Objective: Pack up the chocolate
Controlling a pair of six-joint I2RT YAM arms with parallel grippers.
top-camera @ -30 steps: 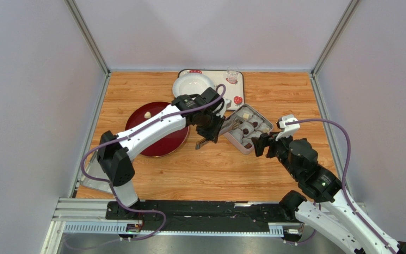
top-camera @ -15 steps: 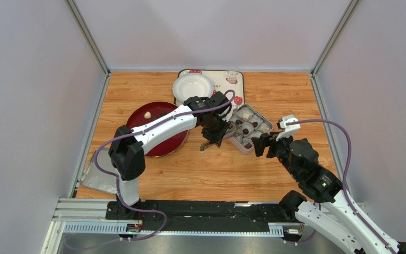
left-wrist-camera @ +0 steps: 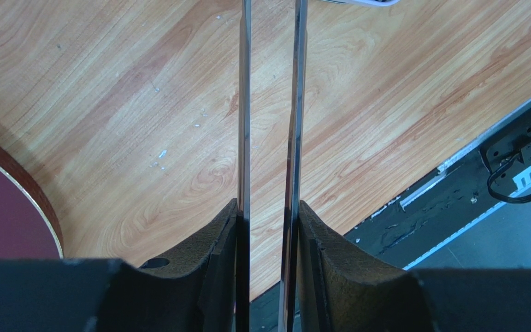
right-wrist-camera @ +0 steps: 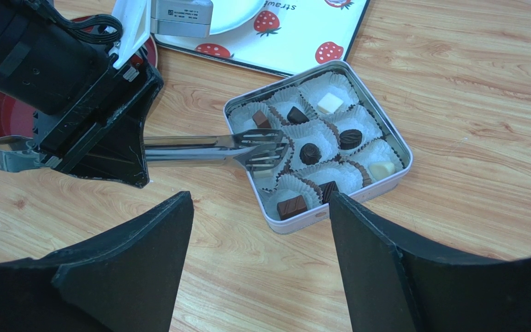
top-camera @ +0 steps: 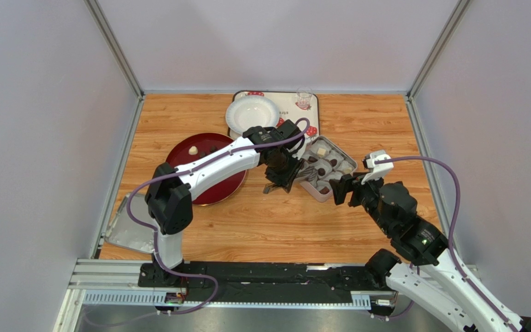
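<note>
- Left gripper (top-camera: 282, 170) is clamped on the handle of the metal tongs (right-wrist-camera: 206, 149). The tong blades run close together with a narrow gap.
- Tong tips sit over the left-middle paper cup of the square tin (right-wrist-camera: 384, 119). Whether a piece is between them cannot be told.
- Right gripper (right-wrist-camera: 258, 207) is spread wide, empty, hovering just at the tin's near corner.
- Step in hand looks like a drop into that last free cup. The tips should stay centred and low over the paper, and the squeeze should ease slowly so the piece doesn't bounce out or drag the cup.
- Right gripper could steady the tin wall if the tin starts to slide.
- Count: nine cups in the tin, with nine chocolate pieces (right-wrist-camera: 309, 153) visible, six brown and three cream-white.
- One cream piece (top-camera: 193, 150) is on the red plate (top-camera: 209, 188).
- One white bowl (top-camera: 252, 113), one strawberry tray (right-wrist-camera: 296, 41).
</note>
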